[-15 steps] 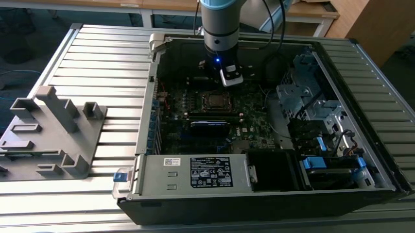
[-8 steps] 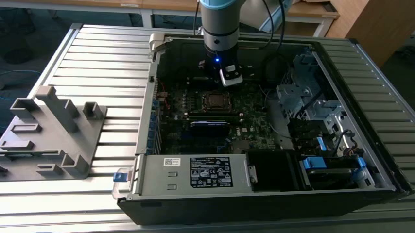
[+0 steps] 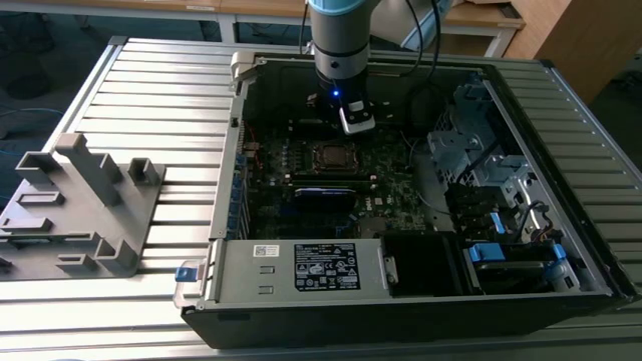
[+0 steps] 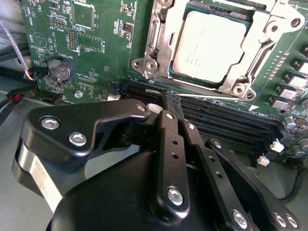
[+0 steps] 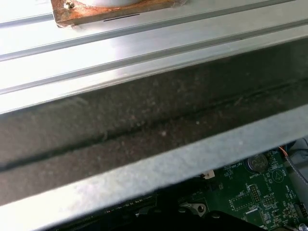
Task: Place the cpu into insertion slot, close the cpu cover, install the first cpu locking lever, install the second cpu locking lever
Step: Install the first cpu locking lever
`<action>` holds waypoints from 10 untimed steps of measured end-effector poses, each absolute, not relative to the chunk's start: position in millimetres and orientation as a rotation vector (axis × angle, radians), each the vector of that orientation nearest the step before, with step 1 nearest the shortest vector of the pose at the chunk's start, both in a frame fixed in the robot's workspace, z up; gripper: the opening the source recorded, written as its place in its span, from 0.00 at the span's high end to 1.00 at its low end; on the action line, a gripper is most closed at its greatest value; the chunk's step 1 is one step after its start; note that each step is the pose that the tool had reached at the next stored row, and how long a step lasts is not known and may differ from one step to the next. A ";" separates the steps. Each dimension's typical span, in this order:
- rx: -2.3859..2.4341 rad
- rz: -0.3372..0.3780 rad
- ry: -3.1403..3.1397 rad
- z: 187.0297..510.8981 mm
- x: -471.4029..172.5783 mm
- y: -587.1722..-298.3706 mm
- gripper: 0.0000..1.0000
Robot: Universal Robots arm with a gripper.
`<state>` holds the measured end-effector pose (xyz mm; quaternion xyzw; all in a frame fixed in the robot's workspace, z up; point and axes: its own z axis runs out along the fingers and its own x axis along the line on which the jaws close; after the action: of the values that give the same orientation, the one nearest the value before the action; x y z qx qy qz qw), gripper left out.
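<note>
Cpu [image 4: 211,45] seated in insertion slot [image 4: 144,48], cpu cover [image 4: 262,55] down over it. Tool [image 4: 166,98] fingers pressed together, tip at thin silver locking lever [image 4: 211,95] beside socket's near edge.

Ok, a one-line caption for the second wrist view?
Gripper tips at a thin lever beside the cpu cover, closed over the seated cpu.
</note>
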<state>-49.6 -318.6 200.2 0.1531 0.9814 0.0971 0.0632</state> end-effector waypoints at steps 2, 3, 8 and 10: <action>0.462 0.289 2.965 199.8 -49.7 -318.7 0.89; 0.462 0.288 2.965 199.8 -49.6 -318.7 0.89; 0.461 0.279 2.965 199.4 -49.3 -319.3 0.89; 0.462 0.277 2.965 198.8 -49.3 -319.6 0.89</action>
<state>-49.3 -319.6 198.8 0.1528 0.9819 0.0918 0.0639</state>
